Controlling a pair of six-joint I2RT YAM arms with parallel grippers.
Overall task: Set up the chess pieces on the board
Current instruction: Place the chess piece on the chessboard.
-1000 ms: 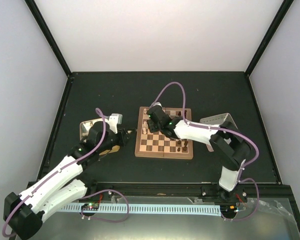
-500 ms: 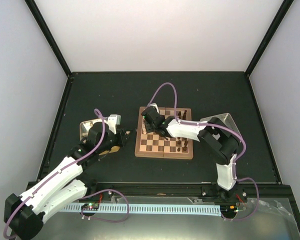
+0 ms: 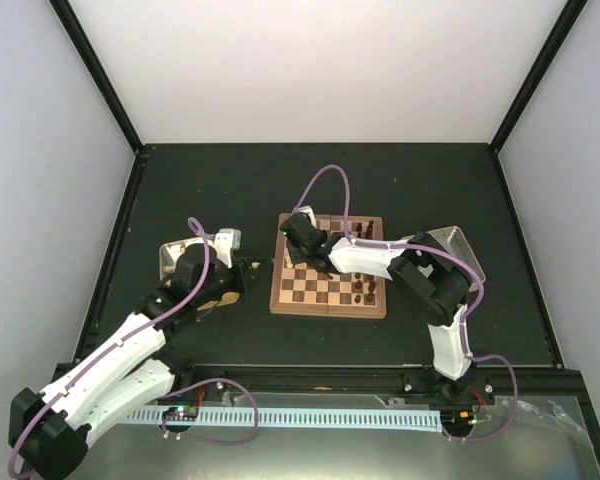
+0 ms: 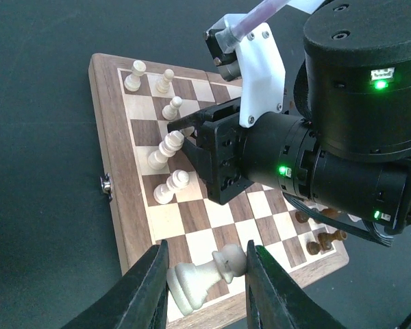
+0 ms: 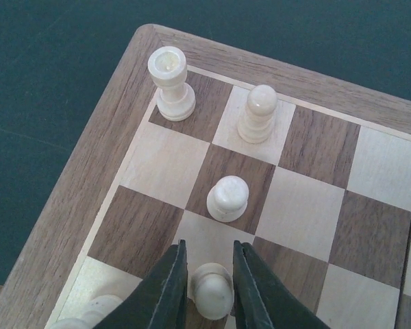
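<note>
Now: right claw (image 5: 209, 255) low over board (image 5: 96, 171), far-left corner region. Jaws narrow, opening either side of upright cream pawn (image 5: 213, 293). Pawn dead centre between fingers, axis vertical, so release likely wants straight lift. Second pawn (image 5: 227, 199) just ahead, rook (image 5: 170, 82) beyond. Left claw (image 4: 205, 252) off board's left side, clamping cream piece (image 4: 200, 275) crosswise. Right arm nearer.

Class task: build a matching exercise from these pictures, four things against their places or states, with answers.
Things: 1 left gripper; 2 right gripper; 3 pale rook; 4 dark pieces.
States: A on the board corner square; B jaws either side of an upright pale pawn; C along the edge opposite the pale side; D holding a pale piece sideways.
Pairs: 1-D; 2-B; 3-A; 4-C.
</note>
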